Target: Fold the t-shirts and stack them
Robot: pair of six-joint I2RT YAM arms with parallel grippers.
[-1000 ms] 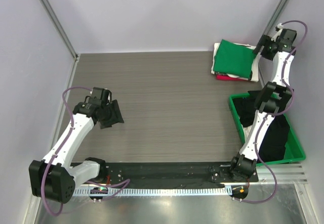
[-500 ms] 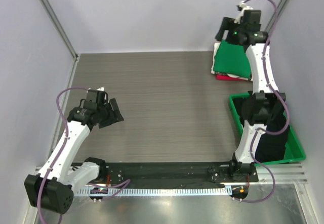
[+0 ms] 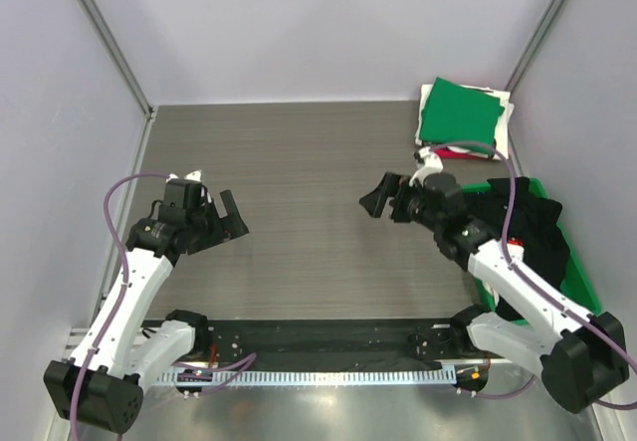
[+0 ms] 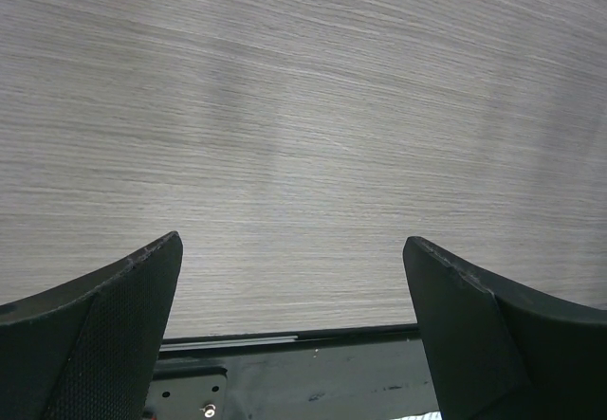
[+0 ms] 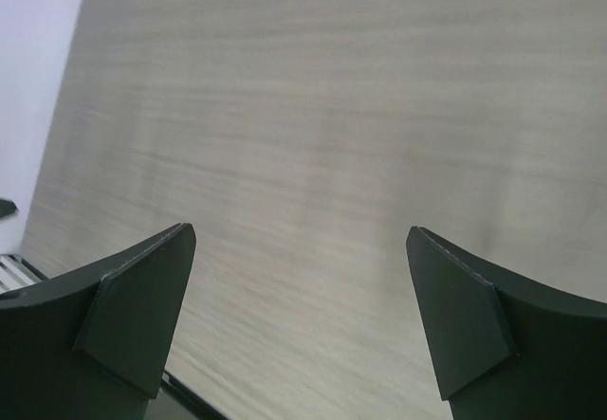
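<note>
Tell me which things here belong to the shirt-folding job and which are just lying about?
Belong to the job:
green t-shirt, folded, far right corner
black t-shirts, heaped in the green bin

Just lying about:
green bin itself
table

The left arm's black two-finger claw (image 4: 292,242) gapes wide above a grey wood-grain desk (image 4: 303,98), a black metal base plate (image 4: 303,377) below.

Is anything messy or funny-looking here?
Yes. The black t-shirts are bunched up in the green bin on the right and seem to spill over its far rim. The folded green t-shirt behind it looks tidy.
</note>
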